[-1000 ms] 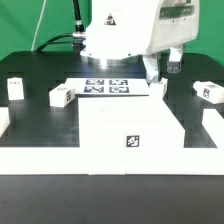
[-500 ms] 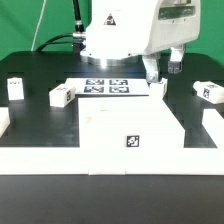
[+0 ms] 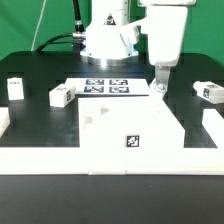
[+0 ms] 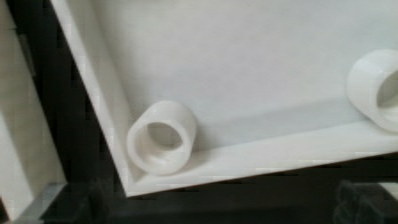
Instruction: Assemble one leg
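- The white tray lies just behind the long white rail nearest on the table. Its square tag shows only a black-and-white pattern, with no readable words.
- A leg lies loose towards the exterior view's left, and a second leg towards its right. Neither is fitted.
- The end effector has twisted and come lower over the tray's far corner. The wrist view looks down on a corner socket, so it is probably lining up.
- Its fingers are spread.
- Farthest, the marker board carries tags only.

A white rounded plastic socket is cut off by the wrist view's edge; the two-finger gripper is open.
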Motion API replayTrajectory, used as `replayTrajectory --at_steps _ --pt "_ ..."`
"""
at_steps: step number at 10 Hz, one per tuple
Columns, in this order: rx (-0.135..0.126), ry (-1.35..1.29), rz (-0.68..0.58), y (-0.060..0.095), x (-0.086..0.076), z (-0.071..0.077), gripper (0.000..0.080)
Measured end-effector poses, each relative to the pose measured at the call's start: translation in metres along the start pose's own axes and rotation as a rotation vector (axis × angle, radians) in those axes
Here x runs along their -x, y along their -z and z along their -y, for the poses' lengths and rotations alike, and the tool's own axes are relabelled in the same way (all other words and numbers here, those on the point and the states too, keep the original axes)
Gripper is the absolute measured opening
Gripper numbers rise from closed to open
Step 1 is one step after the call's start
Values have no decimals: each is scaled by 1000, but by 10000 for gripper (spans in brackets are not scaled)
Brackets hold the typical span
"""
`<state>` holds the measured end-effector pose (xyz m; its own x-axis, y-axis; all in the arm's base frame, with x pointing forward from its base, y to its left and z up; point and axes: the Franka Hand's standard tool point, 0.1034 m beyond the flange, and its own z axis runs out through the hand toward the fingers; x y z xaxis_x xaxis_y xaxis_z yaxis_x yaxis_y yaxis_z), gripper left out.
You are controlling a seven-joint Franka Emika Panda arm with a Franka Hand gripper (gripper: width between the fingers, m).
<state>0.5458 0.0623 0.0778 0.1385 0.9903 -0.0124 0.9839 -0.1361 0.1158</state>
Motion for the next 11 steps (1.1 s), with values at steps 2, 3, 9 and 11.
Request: replayTrajectory --at_steps 2,3,9,11 --pt "-8 -30 3 -2 12 0 649" --pt "-9 -29 2 -2 11 0 649" --pt "-71 161 5 -24 50 43 649" --pt "-89 155 1 -33 54 58 649"
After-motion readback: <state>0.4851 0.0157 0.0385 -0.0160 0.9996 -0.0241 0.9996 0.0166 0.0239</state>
